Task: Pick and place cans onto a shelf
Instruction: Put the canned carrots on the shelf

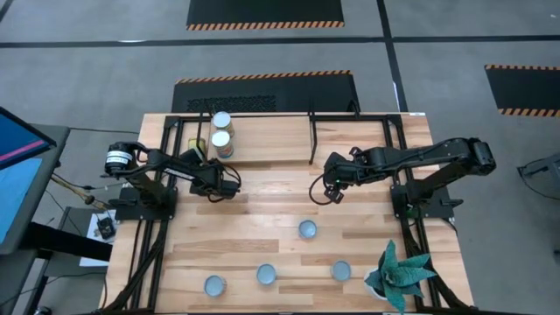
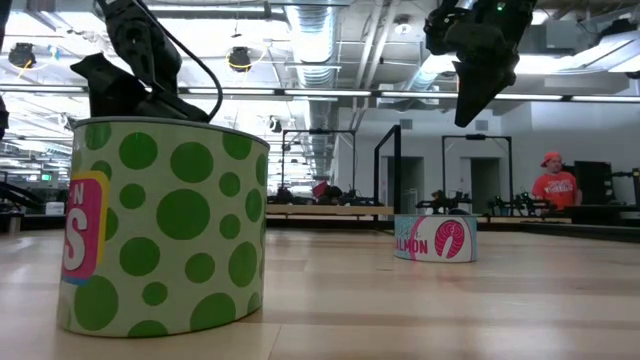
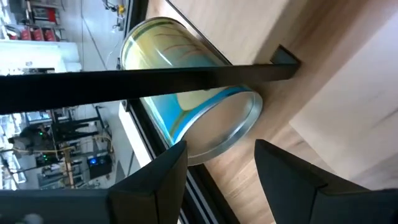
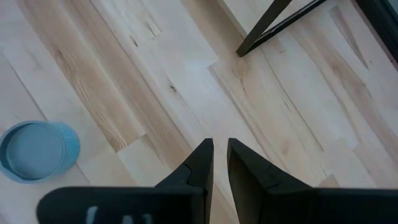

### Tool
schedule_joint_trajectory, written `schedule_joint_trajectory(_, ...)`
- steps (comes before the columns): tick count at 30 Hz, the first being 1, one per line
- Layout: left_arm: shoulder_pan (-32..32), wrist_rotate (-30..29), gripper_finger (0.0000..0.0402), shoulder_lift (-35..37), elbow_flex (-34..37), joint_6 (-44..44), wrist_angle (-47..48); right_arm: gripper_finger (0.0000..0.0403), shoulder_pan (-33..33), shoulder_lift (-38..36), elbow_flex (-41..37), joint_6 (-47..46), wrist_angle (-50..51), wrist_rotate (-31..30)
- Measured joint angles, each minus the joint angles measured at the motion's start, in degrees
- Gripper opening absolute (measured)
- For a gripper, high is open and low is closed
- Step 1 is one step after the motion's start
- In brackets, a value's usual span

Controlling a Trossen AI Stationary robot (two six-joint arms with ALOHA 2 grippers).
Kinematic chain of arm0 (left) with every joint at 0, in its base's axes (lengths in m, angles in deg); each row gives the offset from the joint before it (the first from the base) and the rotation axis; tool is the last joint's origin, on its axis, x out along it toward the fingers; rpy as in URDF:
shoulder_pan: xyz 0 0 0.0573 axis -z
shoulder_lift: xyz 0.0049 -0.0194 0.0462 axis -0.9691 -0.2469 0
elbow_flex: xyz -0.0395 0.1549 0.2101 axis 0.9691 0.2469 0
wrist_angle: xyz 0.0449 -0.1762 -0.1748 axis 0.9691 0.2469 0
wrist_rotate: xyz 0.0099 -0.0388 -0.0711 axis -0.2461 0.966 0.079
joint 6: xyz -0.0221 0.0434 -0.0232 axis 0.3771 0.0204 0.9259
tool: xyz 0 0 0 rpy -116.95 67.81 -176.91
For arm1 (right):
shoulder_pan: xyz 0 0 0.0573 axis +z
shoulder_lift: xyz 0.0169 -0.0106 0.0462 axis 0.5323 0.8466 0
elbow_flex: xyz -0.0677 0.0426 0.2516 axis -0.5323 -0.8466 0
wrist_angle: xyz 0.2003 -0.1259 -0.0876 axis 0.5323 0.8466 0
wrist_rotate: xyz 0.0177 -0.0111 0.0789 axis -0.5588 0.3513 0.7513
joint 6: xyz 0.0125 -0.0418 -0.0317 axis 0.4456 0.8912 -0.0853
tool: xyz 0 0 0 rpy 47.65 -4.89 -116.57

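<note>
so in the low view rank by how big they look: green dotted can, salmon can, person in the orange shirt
1. Green dotted can, largest by far, though it stands closest to the camera.
2. Salmon can.
3. Person in the orange shirt, smallest, but far off in the room, so this says nothing of true size.

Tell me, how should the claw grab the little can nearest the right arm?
Grip the can across its round side wall, coming straight down from above. It stands upright and alone on the tabletop, flat lid up, with free space all round. The right claw, nearly closed, hangs close by and would need to open first.
</note>
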Motion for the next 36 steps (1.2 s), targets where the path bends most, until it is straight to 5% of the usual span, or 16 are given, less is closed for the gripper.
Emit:
schedule_joint_trajectory(7,0.6,5.1,0.0183,0.0,-2.6,0.0,1.5,0.007,-0.1,0.0,0.0,0.4,0.1,0.0)
schedule_joint_trajectory(14,1.2,2.3,0.0183,0.0,-7.8,0.3,4.4,0.007,-0.1,0.0,0.0,0.4,0.1,0.0)
schedule_joint_trajectory(36,-5.8,2.6,0.0183,0.0,-8.0,-4.5,11.9,0.007,-0.1,0.0,0.0,2.0,0.5,0.1)
